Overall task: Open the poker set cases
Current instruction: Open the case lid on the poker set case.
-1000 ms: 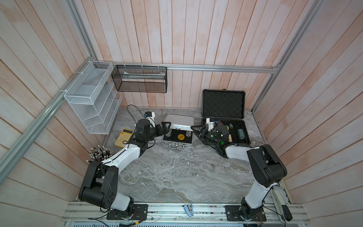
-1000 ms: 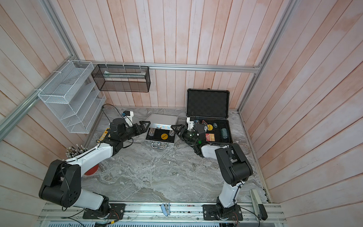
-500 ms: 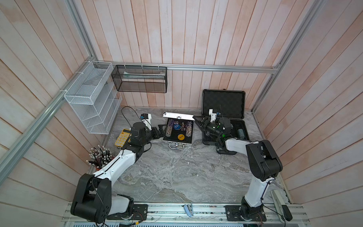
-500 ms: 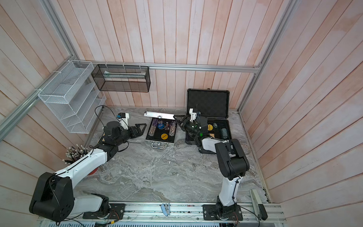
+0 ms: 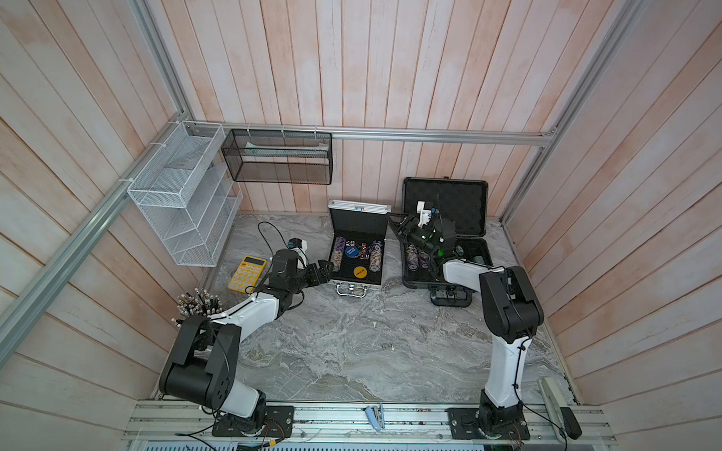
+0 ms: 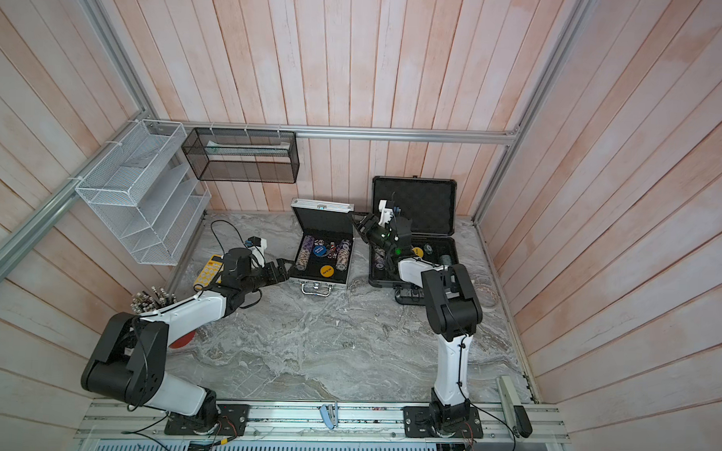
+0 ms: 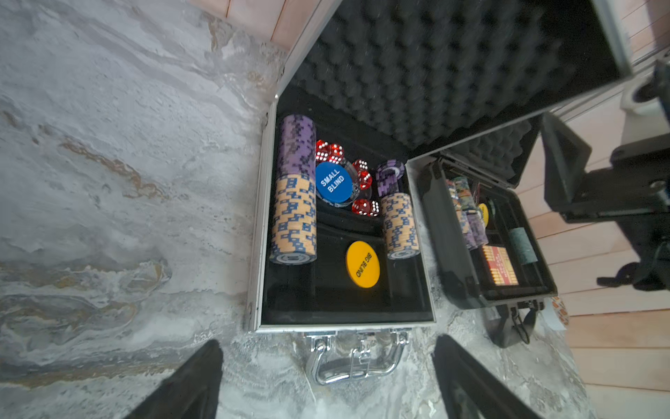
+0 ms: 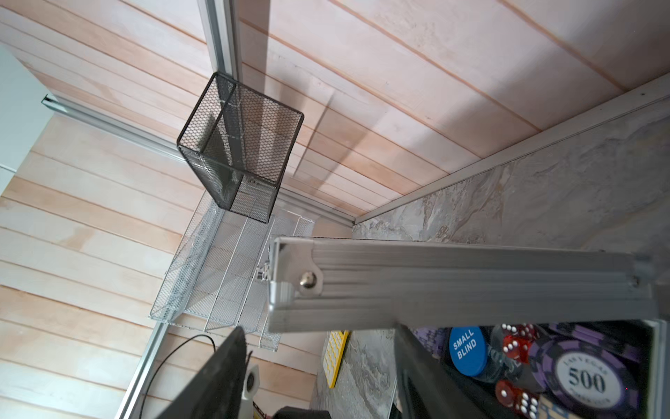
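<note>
1. Both stand open. The small square silver aluminium case [image 5: 355, 285] sits mid-back on the grey marbled table [image 5: 368, 338], with its lid [image 5: 357, 223] about upright. The larger dark-grey black-cornered case [image 5: 463, 209] is just beside it.
2. Right tool [image 5: 398, 227] is spread at the silver lid's side edge; whether it touches the lid is unclear.
3. Left tool [image 5: 322, 271] is spread and empty, by the base's front corner.
4. Ease the lid past upright, and brace the base against sliding.

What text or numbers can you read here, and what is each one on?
"SMALL BLIND": round blue plastic disc in the small silver aluminium case.
"BIG BLIND": round yellow plastic disc, same case.
"500": purple-and-white round chip; rim lettering too blurred.
Red patterned box in the dark-grey hard case: print too small.
</note>
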